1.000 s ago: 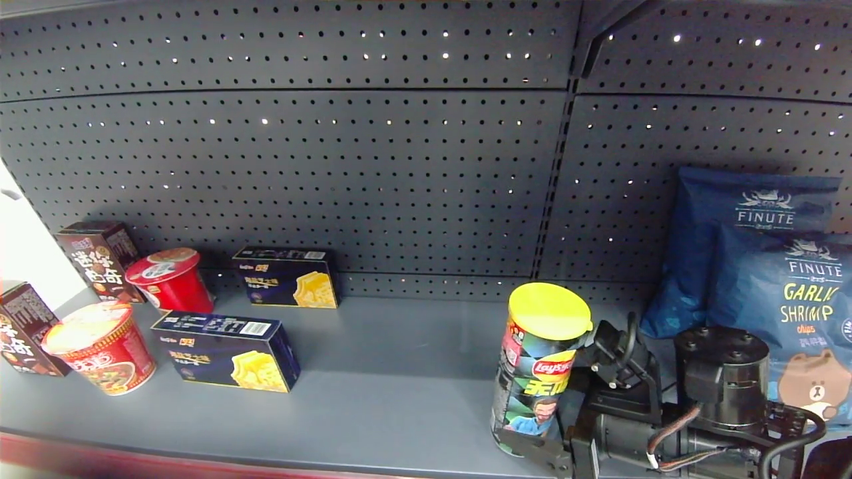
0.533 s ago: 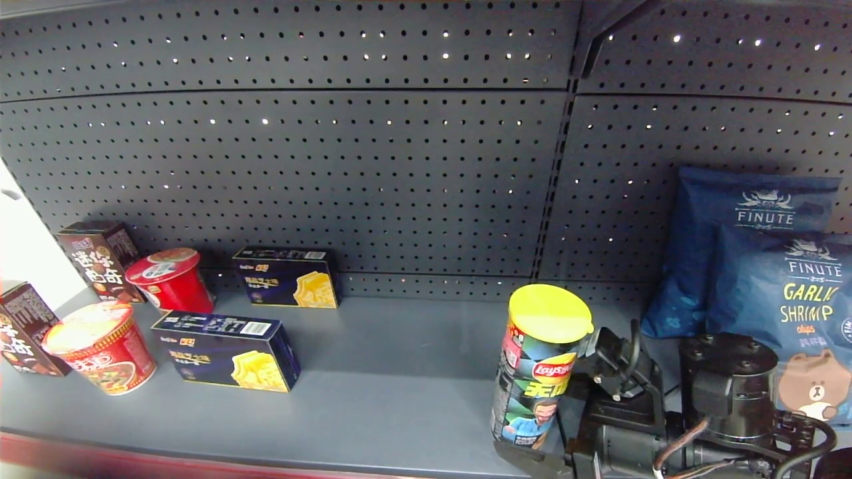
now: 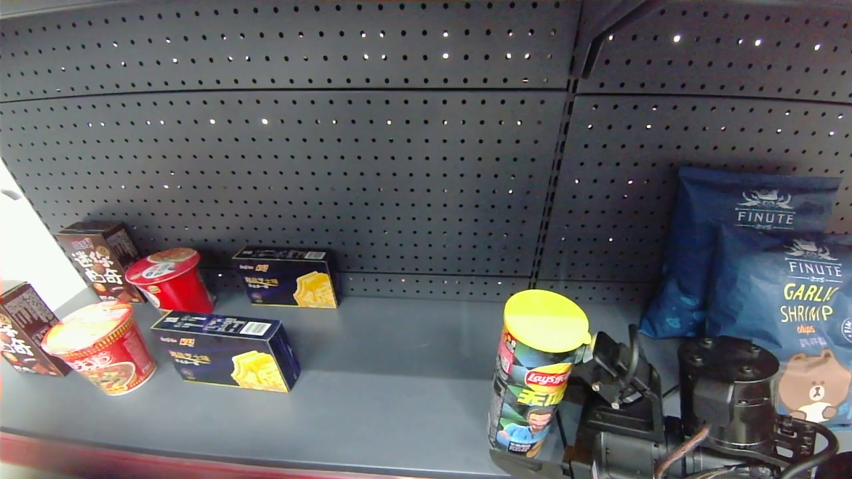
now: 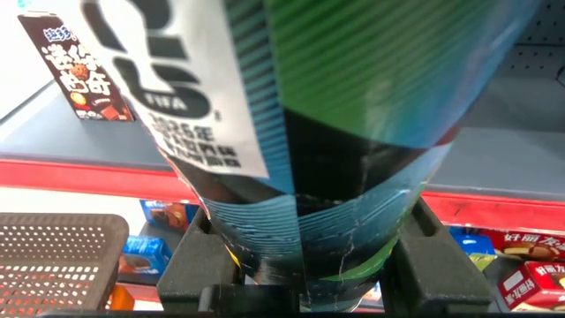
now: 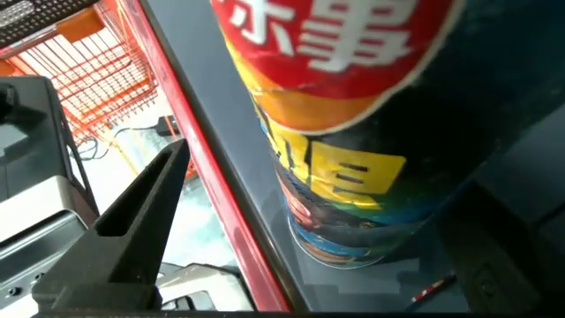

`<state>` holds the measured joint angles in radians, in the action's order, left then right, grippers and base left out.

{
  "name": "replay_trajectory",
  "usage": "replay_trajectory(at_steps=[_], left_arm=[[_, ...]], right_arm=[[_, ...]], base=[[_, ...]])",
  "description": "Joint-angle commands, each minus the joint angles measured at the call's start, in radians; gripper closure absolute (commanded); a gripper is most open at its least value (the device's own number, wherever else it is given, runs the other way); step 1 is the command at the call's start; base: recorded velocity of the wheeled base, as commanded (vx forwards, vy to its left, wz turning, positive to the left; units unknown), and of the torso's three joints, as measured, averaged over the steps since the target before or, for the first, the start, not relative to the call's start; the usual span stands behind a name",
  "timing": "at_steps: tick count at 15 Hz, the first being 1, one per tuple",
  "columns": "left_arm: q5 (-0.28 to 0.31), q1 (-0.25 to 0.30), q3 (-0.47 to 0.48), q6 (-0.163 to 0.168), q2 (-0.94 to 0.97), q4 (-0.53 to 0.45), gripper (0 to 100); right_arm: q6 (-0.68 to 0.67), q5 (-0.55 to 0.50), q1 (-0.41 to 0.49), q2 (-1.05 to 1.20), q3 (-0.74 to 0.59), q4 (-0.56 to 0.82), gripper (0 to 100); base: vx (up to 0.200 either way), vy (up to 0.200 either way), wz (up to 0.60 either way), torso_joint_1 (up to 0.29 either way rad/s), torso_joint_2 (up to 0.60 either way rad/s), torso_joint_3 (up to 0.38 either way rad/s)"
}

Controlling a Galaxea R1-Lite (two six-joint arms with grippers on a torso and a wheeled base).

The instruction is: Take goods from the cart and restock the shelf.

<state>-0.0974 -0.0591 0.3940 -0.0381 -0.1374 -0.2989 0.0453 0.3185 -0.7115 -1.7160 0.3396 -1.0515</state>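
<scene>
Two brown printed cardboard cartons stand at the left end of the grey metal shelf, one near the back panel and the other nearer the front edge. Out in front of the shelf's red front edge, toward that left end, the left gripper is clamped on a blue-green printed cylindrical can. A dark finger presses against each side of the can's lower part, and the can is held off the shelf. Just right of the cartons are two red noodle cups, again one behind the other. Next to them lie two dark blue flat boxes with yellow pictures, the rear one close to the back panel and the front one at mid-depth. Right of the middle, near the front edge, a tall cylindrical crisp can with a yellow lid stands on its base. The right gripper straddles the can's lower half with its jaws apart. In the right wrist view one finger sits clear of the can's side, with the shelf edge showing between them. At the right end two blue foil snack bags lean against the back panel, one in front of the other.
</scene>
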Motion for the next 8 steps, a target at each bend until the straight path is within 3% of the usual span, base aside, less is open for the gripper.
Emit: replay_trajectory(at_steps=[1,5,8], left_arm=[[-0.001,0.001,0.0,0.0,-0.001,0.0,100],[-0.001,0.001,-0.007,0.0,0.016,-0.002,100],[-0.001,0.001,-0.03,0.0,0.024,-0.002,100]], right_arm=[[0.004,-0.009,0.003,-0.007,-0.004,0.001,0],[0.007,-0.038,0.107,0.039,-0.028,0.001,0],[0.005,-0.036,0.121,0.147,-0.076,0.019,0]], base=[[0.0,0.0,0.0,0.0,0.0,0.0],[0.0,0.0,0.0,0.0,0.0,0.0],[0.0,0.0,0.0,0.0,0.0,0.0]])
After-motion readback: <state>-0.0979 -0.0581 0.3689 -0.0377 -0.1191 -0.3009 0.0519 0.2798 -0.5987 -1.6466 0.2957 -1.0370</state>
